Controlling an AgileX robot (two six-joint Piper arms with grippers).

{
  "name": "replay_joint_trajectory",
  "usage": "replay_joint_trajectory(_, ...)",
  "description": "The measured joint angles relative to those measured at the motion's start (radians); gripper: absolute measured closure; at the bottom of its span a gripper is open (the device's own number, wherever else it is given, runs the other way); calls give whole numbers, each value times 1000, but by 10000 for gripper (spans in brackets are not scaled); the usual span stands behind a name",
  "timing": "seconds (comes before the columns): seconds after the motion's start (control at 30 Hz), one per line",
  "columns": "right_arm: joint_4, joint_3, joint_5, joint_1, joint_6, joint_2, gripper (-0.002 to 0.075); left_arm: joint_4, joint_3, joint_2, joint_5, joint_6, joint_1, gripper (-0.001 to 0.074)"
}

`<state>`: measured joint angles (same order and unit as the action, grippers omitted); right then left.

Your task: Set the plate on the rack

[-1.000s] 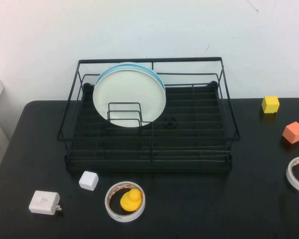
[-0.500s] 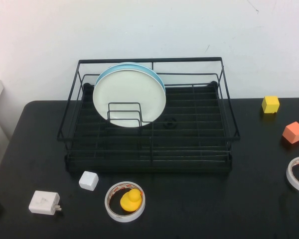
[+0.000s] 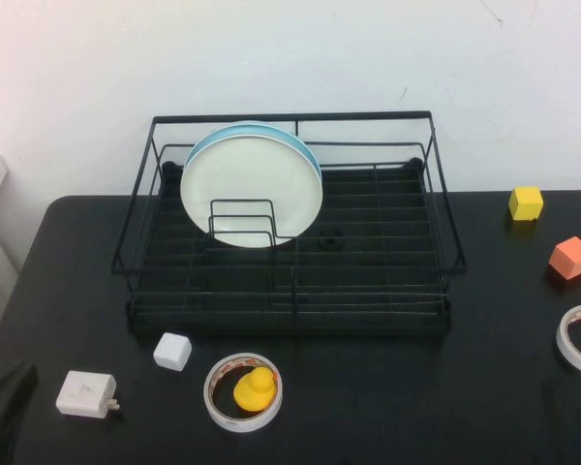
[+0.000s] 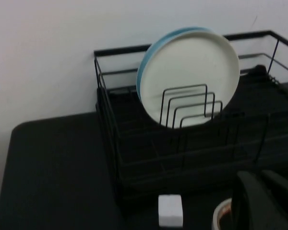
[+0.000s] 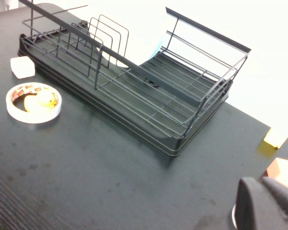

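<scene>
Here the plate [image 3: 251, 191] stands in the rack [image 3: 290, 291] while both empty end effectors, left [image 3: 5, 407] and right [image 5: 266, 203], hover closed well above the table [image 3: 387, 397].

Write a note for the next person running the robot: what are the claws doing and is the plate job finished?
Left claw: shut, holding nothing, well above the table's near left corner.
Right claw: shut, holding nothing; out of the high view, above the table's right side.
White plate: upright in the rack, in the dividers on its left side, just in front of the blue plate.
Done: plate is on the rack.
Left: nothing visible, apart from parking the arms.
</scene>
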<state>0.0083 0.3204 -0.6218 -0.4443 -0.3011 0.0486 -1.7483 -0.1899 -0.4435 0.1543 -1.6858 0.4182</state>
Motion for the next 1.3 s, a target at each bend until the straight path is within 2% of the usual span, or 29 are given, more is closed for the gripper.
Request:
replay_joint_trajectory(0.5,1,0,0,0,0,0,728,0,109,0,-4,13,0,735)
replay_joint_trajectory(0.67,7,0,0,0,0,0,728,0,133,105,-4,70,8,735)
replay_joint_trajectory(0.83,13,0,0,0,0,0,728,0,140,282,-4,139,-60,735)
replay_joint_trajectory(1.03,15,0,0,0,0,0,728,0,140,419,-6,85,-155,735)
replay_joint_trajectory(1.3,15,0,0,0,0,0,728,0,140,429,-6,72,-170,735)
